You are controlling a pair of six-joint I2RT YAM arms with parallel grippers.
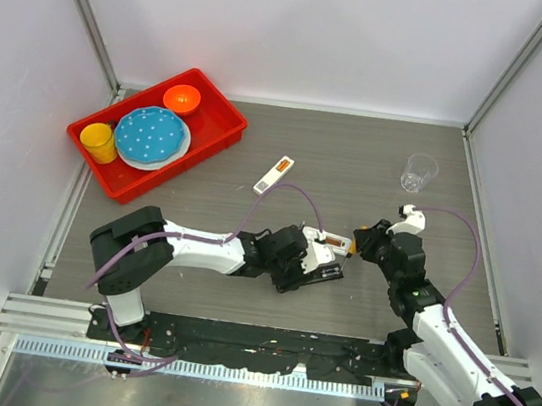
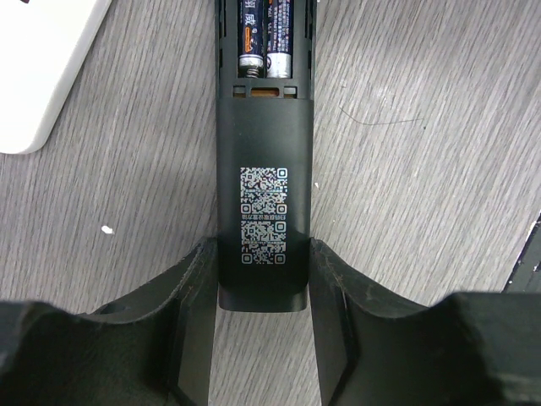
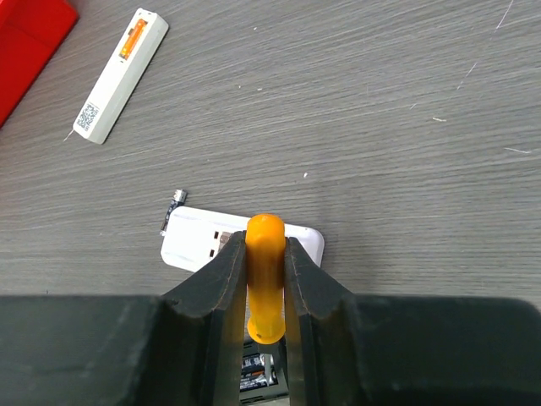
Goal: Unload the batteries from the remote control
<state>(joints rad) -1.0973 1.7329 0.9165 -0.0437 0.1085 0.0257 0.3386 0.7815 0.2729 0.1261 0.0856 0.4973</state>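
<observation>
Slippage at the clamp worries me first: my left gripper point(image 2: 264, 258) is closed on the black remote point(image 2: 264, 144) only at its tail end, below the code label point(image 2: 264, 216). Any sideways push up at the open bay point(image 2: 266, 89) could swivel the body out of that hold. Just right of the remote's bay end, my right gripper point(image 3: 265, 254) is clenched on an orange cylinder point(image 3: 265, 279) with a domed top, hanging over the bay. Whether it is a cell or a tool handle I cannot tell. Something that smooth and round could slide down through the grip or jab into the bay. The batteries point(image 2: 266, 34) lie side by side inside the remote's bay, dark-jacketed with an orange band, their metal ends facing the clamp.
</observation>
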